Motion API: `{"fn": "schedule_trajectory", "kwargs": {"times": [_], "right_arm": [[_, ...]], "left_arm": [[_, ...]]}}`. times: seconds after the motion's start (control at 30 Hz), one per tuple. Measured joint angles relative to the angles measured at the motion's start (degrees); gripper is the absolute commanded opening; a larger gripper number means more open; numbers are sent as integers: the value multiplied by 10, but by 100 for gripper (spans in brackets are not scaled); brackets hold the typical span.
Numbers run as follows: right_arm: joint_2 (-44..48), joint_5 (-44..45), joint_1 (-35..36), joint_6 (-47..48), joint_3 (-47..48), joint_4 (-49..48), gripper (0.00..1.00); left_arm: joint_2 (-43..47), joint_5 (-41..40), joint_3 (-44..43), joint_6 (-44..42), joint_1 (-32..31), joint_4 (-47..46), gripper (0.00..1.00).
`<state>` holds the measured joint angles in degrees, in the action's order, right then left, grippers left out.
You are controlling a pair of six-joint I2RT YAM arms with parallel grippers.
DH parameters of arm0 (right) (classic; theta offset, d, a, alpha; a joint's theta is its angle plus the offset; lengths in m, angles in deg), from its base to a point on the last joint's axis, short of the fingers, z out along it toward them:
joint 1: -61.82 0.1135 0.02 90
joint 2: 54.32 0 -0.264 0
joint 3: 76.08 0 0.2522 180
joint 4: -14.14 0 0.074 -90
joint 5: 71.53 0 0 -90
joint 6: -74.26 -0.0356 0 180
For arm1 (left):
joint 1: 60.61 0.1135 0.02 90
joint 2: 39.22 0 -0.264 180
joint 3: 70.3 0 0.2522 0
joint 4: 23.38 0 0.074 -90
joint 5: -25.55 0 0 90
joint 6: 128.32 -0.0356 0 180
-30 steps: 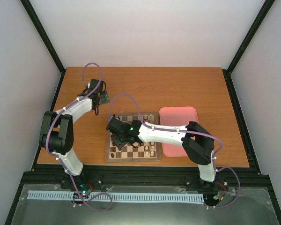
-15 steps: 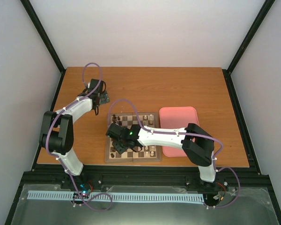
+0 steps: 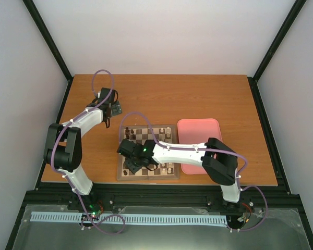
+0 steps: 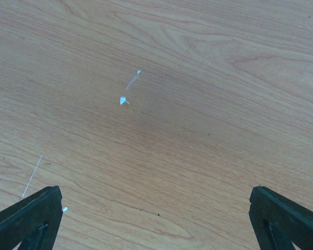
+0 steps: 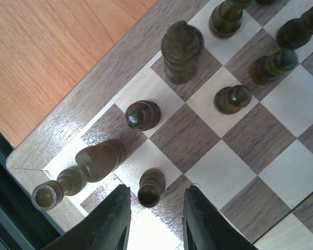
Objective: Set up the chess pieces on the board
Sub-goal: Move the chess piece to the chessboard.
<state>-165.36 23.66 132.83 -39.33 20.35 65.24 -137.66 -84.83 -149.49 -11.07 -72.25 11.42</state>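
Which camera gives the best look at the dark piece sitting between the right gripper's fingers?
The right wrist view: the dark pawn stands close up between the fingers of the right gripper, with a gap on each side. The top external view hides it under the right arm. The left wrist view shows only the table.

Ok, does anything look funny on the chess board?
No. The dark piece at the corner of the board stands upright, like the other pieces near it.
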Motion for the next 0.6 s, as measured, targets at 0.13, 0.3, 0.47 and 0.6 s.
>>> {"fn": "schedule_trajectory", "kwargs": {"times": [0.13, 0.3, 0.47, 0.6], "right_arm": [[-7, -1, 3, 0, 2, 2, 30], [-17, -1, 3, 0, 3, 3, 25], [-19, 2, 3, 1, 9, 6, 10], [-20, 2, 3, 0, 14, 6, 6]], "left_arm": [[0, 0, 0, 0, 0, 0, 100], [0, 0, 0, 0, 0, 0, 100], [0, 0, 0, 0, 0, 0, 100], [0, 0, 0, 0, 0, 0, 100]]}}
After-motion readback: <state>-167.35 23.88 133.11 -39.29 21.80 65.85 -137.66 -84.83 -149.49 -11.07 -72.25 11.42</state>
